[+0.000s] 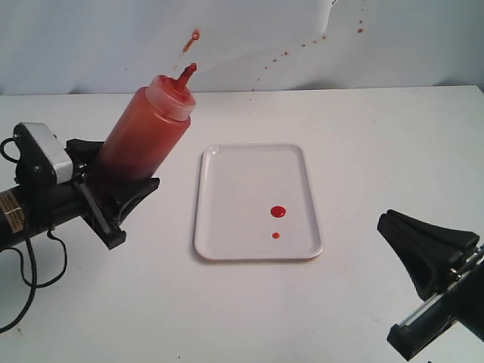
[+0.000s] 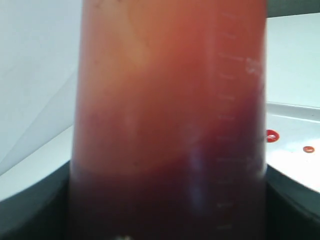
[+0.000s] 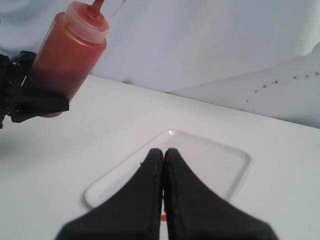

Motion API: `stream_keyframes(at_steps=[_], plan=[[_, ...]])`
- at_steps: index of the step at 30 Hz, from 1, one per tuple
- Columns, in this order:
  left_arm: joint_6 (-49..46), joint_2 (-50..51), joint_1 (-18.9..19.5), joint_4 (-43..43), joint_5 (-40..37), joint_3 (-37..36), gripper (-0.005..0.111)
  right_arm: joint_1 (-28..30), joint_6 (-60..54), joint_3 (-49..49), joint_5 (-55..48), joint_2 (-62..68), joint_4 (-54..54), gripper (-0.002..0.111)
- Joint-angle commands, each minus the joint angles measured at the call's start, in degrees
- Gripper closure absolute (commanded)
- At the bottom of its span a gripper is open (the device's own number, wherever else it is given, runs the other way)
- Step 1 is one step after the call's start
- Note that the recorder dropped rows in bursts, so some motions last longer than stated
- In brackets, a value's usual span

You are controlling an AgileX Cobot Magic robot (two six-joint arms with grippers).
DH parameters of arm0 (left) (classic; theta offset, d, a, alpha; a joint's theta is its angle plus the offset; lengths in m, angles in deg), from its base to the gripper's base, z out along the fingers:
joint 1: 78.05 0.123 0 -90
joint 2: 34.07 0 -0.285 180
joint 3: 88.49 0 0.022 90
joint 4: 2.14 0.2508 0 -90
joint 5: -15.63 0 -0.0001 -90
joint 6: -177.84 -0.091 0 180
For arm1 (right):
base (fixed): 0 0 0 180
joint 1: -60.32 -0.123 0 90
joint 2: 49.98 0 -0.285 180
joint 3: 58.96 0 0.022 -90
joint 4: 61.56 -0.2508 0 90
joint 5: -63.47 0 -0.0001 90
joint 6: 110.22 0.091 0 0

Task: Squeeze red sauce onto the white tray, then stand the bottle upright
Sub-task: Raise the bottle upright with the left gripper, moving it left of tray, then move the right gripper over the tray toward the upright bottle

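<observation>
My left gripper [image 1: 121,198] is shut on the bottle [image 1: 145,132], gripping its darker lower part. The bottle hangs above the table left of the white tray [image 1: 249,162] and leans with its nozzle up and to the right. It fills the left wrist view [image 2: 170,120]. Two drops of red sauce [image 1: 278,211] lie on the tray's near right part, and they show beside the bottle in the left wrist view [image 2: 271,135]. My right gripper [image 1: 387,221] is shut and empty at the lower right, clear of the tray. In the right wrist view its fingers [image 3: 164,152] meet over the tray [image 3: 210,155], with the bottle [image 3: 70,52] far off.
Small brownish-red specks [image 1: 302,45] dot the white backdrop behind the table. The bottle's tethered tip [image 1: 193,36] dangles above the nozzle. The white tabletop [image 1: 393,144] stretches around the tray.
</observation>
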State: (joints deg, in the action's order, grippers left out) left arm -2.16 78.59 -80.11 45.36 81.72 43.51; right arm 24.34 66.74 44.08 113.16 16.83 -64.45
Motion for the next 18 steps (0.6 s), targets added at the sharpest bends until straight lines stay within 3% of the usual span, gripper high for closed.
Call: stream_keyframes(at_steps=[1, 5, 8, 10, 14, 16, 18], plan=[[3.49, -0.96, 0.18, 4.96, 3.87, 1.86, 0.107, -0.09, 1.01, -0.13, 0.63, -0.08, 1.58, 0.108], [4.49, -0.96, 0.18, 5.56, 3.87, 2.23, 0.107, -0.09, 2.51, 5.03, -8.81, -0.08, 6.70, 0.105], [4.49, -0.96, 0.18, 5.56, 3.87, 2.36, 0.107, -0.09, 4.80, 8.58, -11.46, 1.10, 7.09, 0.089], [4.49, -0.96, 0.18, 5.56, 3.87, 2.47, 0.107, -0.09, 5.05, 10.70, -11.46, 3.06, 7.09, 0.069], [4.49, -0.96, 0.18, 5.56, 3.87, 2.47, 0.107, -0.09, 7.76, 14.62, -11.34, 9.20, 4.08, 0.016], [4.59, -0.96, 0.18, 5.56, 3.87, 2.47, 0.107, -0.09, 8.37, 16.41, -11.34, 13.25, 3.27, 0.005], [4.59, -0.96, 0.18, 5.56, 3.87, 2.47, 0.107, -0.09, 9.88, 18.35, -11.34, 16.98, 3.27, 0.003]])
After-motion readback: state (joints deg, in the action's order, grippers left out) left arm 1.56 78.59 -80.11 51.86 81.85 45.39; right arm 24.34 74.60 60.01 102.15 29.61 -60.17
